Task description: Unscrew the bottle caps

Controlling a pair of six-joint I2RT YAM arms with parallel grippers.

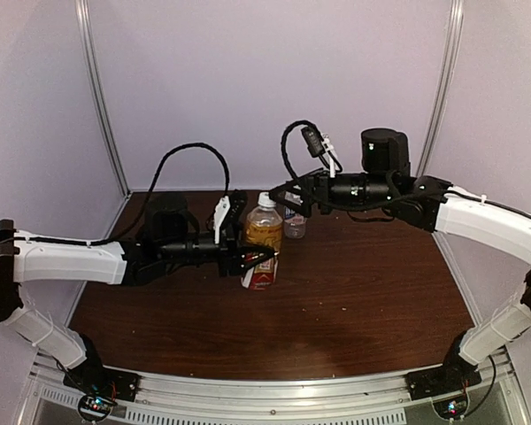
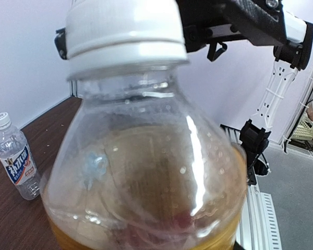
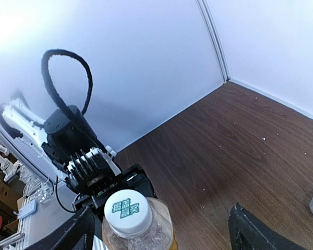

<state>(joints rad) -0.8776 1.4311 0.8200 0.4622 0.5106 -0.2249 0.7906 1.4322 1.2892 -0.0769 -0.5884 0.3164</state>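
- Plainly, the amber bottle (image 1: 265, 232) is thin see-through plastic with a rounded dome shoulder. It is held in the air above the middle of the dark, wood-grained surface (image 1: 363, 283).
- Amber liquid fills its lower part. The dome above is clear and flecked with small droplets.
- Its cap (image 3: 127, 210) is white, round and smooth, with ribbed sides and green printing on top, and sits on the neck.
- The left claw (image 1: 255, 258) is pinched on the amber bottle's lower body, across the red-and-white label.
- The right claw (image 3: 164, 226) hangs over that cap. Its dark fingers (image 3: 255, 232) are spread wide on either side and do not touch it.
- The clear bottle (image 2: 16, 159) is ridged, colourless plastic with a blue-and-white label. It stands upright just behind the amber one, nearer the back wall.
- Its own small white cap (image 2: 1, 120) is on. I cannot tell how full this bottle is.
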